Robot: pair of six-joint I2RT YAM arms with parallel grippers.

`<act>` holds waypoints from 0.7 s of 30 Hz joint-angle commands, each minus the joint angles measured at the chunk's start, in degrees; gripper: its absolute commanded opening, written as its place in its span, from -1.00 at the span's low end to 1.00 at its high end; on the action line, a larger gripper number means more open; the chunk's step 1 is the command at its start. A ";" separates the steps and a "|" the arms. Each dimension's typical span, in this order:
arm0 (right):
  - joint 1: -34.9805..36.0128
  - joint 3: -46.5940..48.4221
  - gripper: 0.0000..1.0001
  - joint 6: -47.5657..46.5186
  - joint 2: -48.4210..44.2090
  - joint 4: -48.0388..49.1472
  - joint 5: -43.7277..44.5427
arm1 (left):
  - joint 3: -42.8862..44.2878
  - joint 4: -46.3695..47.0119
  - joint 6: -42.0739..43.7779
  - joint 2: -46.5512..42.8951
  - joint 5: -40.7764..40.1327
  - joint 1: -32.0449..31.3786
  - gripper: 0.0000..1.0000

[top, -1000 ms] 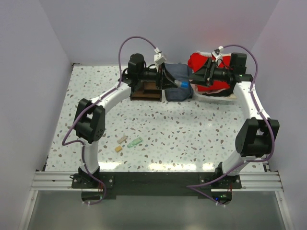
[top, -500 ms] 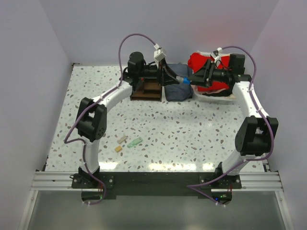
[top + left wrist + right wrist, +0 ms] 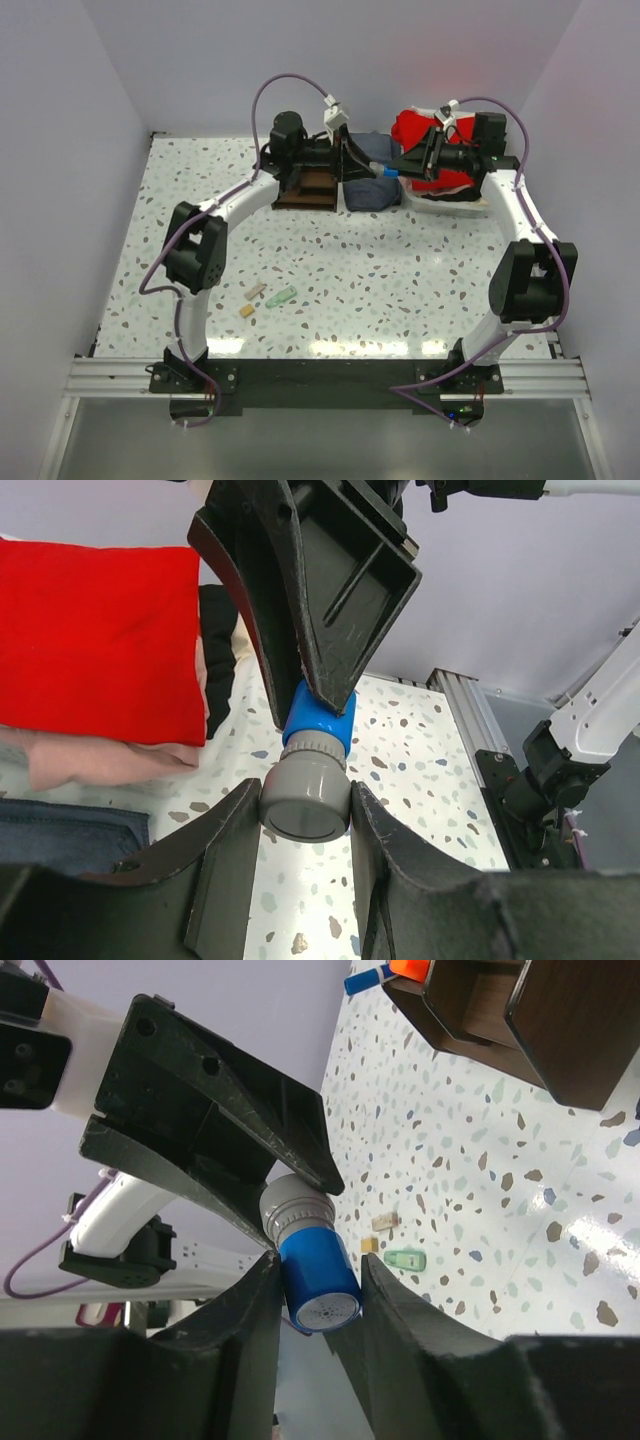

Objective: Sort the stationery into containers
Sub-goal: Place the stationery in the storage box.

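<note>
Right gripper (image 3: 318,1290) has just narrowed onto the blue end of the grey-bodied, blue-capped plastic marker (image 3: 305,802). Left gripper (image 3: 306,815) clamps its grey end. Marker hangs mid-air over the folded dark blue cloth (image 3: 372,197), beside the dark brown wooden desk organizer (image 3: 308,193). Likely a handover; not binned yet.

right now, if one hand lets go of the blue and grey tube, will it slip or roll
The blue and grey tube looks rigid and glossy, so it may slip in a light pinch. Being round, it would probably roll on the speckled table. Small, so likely light.
</note>
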 commanded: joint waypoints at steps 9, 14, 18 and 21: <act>0.27 2.98 -1.00 -3.24 -0.75 -0.44 -1.77 | 3.22 -4.42 5.32 1.65 -2.05 -0.12 -0.57; 0.35 13.25 -1.00 -15.70 1.62 -10.45 2.80 | 5.16 -21.17 21.04 -0.71 -5.65 1.98 0.02; 1.14 25.44 -1.00 -26.70 5.92 -19.85 8.34 | 1.48 -29.81 30.98 -8.25 -8.64 6.46 0.15; 5.09 38.69 -1.00 -37.07 12.68 -31.79 13.52 | -2.92 -35.01 37.30 -13.88 -11.36 9.89 0.22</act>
